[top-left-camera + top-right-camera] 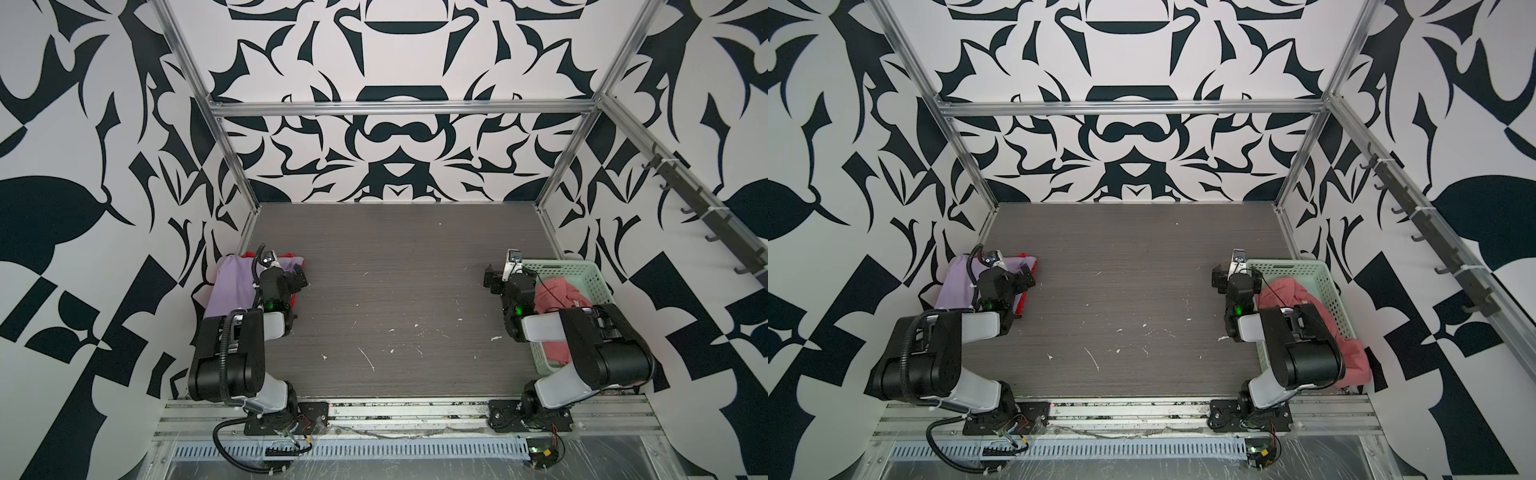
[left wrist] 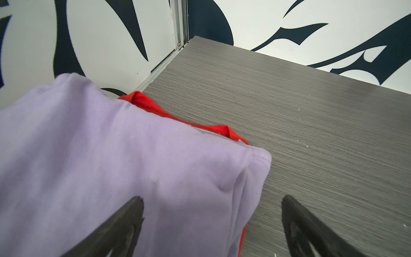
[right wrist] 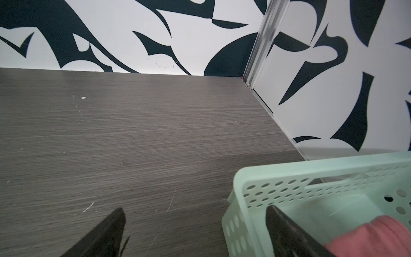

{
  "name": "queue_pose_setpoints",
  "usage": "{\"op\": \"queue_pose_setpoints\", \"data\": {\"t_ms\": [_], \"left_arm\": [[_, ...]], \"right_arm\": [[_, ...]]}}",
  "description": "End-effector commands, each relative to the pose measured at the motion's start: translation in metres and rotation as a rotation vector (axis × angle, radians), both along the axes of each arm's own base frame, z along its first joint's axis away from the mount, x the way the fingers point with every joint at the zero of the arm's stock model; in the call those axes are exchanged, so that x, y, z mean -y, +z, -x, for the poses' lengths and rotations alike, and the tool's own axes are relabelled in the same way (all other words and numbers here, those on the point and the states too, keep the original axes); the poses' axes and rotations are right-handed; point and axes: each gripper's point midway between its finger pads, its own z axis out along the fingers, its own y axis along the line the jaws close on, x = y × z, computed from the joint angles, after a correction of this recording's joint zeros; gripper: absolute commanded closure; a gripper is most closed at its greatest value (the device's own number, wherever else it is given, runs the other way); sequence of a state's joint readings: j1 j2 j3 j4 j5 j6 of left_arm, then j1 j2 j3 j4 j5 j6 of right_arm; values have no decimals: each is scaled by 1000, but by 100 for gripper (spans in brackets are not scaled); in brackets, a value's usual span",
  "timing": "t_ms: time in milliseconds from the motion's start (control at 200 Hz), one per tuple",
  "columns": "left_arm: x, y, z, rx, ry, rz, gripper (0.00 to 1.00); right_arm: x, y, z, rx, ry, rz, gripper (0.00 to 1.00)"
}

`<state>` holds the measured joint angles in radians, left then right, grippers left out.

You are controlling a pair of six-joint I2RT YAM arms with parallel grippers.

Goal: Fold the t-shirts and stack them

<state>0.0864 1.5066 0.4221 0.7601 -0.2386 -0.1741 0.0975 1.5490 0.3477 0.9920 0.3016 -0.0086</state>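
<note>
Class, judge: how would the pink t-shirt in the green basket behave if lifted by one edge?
Probably floppy: the pink t-shirt lies crumpled in the basket, so it should sag. Likely light, being cloth. It might tug the basket, since cloth seems to spill over its rim.

Lilac, red and salmon against black-and-white walls

At nine o'clock on the grey wood-grain tabletop (image 1: 395, 291), flecked with white marks, we see a lilac t-shirt (image 1: 230, 286) with a bright red t-shirt (image 2: 142, 102) edging out beneath it. At three o'clock a pale green basket (image 1: 582, 278), dotted with perforations, holds a salmon pink t-shirt (image 1: 552, 296). The walls (image 1: 395, 145) carry bold black swirling shapes on white. The left arm (image 1: 232, 353) and right arm (image 1: 602, 349) are black with pale grey shells.
</note>
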Motion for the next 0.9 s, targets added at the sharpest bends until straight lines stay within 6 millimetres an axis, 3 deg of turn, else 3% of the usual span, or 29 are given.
{"op": "queue_pose_setpoints", "data": {"t_ms": [0, 185, 895], "left_arm": [[2, 5, -4, 24, -16, -6, 1], [34, 0, -10, 8, -219, -4, 1], [30, -6, -7, 36, -194, -6, 1]], "right_arm": [[-3, -17, 5, -61, 14, -39, 0], [-3, -17, 5, -61, 15, -38, 0], [-4, -17, 4, -62, 16, -38, 0]]}}
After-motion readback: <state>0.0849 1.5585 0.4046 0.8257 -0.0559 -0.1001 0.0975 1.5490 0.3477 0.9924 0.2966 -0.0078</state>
